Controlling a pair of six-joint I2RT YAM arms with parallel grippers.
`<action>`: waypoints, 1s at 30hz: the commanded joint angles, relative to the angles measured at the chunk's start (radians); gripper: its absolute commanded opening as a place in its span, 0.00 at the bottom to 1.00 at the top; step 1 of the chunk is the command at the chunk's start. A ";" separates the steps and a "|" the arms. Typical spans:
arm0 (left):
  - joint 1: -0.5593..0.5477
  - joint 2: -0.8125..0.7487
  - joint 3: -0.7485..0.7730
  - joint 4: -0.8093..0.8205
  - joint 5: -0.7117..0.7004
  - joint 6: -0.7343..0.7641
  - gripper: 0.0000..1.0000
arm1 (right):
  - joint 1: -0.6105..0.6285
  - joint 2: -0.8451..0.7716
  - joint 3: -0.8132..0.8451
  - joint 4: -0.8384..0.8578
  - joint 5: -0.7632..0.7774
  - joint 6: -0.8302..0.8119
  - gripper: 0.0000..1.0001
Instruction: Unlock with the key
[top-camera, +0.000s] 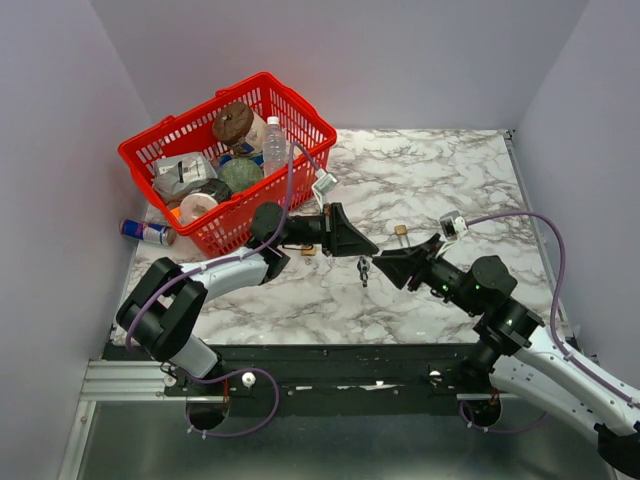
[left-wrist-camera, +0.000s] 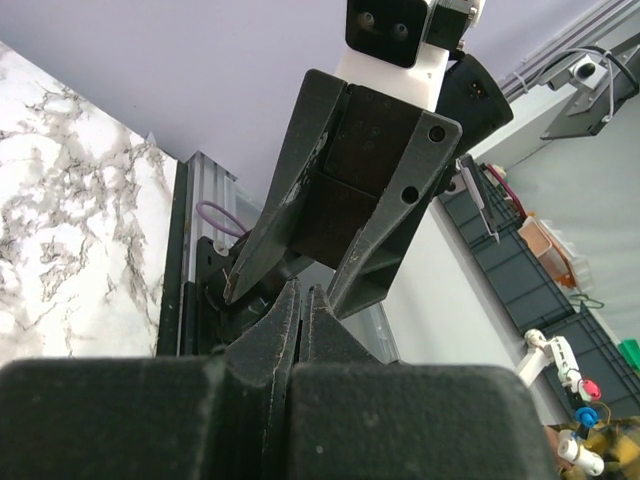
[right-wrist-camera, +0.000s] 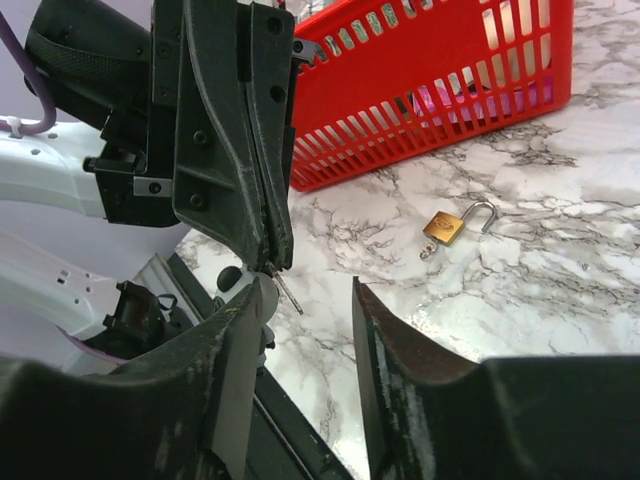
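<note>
My left gripper (top-camera: 372, 250) is shut on the key, raised above the marble table (top-camera: 450, 170). In the right wrist view the key's short metal blade (right-wrist-camera: 288, 293) sticks out below the left gripper's tips (right-wrist-camera: 272, 262). In the top view the key (top-camera: 363, 268) hangs under those tips. My right gripper (top-camera: 380, 265) is open and empty, facing the left one tip to tip. Its near finger (right-wrist-camera: 245, 330) is just beside the blade. The brass padlock (right-wrist-camera: 443, 228) lies on the table beyond, its silver shackle (right-wrist-camera: 482, 212) up. In the left wrist view my jaws (left-wrist-camera: 303, 292) are closed and the key is hidden.
A red basket (top-camera: 300, 112) with bottles and packets stands at the back left, also in the right wrist view (right-wrist-camera: 420, 90). A drink can (top-camera: 145, 232) lies beside it on its left. Grey walls close the back and sides. The arm rail (top-camera: 330, 360) runs along the near edge.
</note>
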 joint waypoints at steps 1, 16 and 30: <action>-0.013 -0.017 0.006 0.010 0.021 0.044 0.00 | -0.005 0.027 0.002 0.048 -0.036 -0.027 0.46; -0.022 -0.016 0.015 -0.036 0.024 0.073 0.00 | -0.007 0.061 -0.004 0.087 -0.096 -0.072 0.16; -0.022 -0.097 0.066 -0.315 0.024 0.288 0.76 | -0.005 0.061 0.060 -0.114 -0.024 -0.164 0.01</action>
